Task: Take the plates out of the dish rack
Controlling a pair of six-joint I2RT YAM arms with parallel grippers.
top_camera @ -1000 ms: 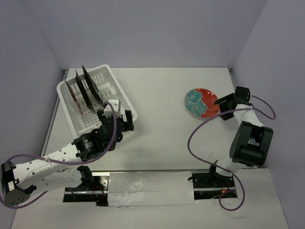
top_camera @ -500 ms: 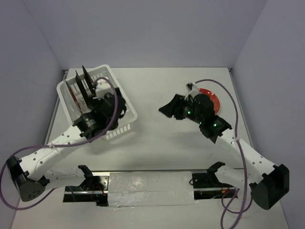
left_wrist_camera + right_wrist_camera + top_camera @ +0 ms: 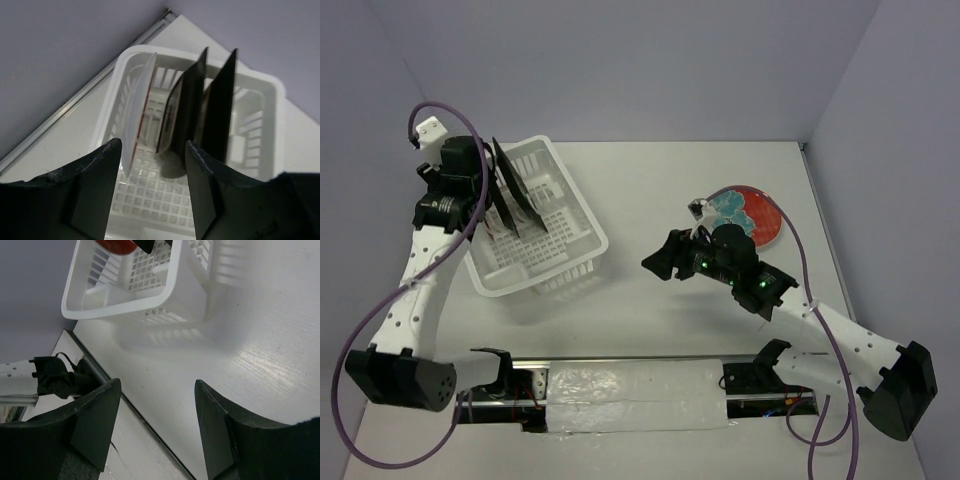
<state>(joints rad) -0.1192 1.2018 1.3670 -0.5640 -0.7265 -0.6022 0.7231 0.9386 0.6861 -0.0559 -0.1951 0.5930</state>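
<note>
Plates (image 3: 190, 110) upright, just beyond left gripper (image 3: 153, 150)

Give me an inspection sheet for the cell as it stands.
Surface: white tabletop, no spills seen.
Job's things: white plastic slotted dish rack holds a pale-backed red-edged plate and two dark thin plates on edge; round red floral plate lies flat on the table.
Clutter: nothing seen.
Grippers: left gripper open over the rack; right gripper open, empty, over the table.
Cables: purple cables loop along both arms.
Surroundings: plain lilac-grey walls.
</note>
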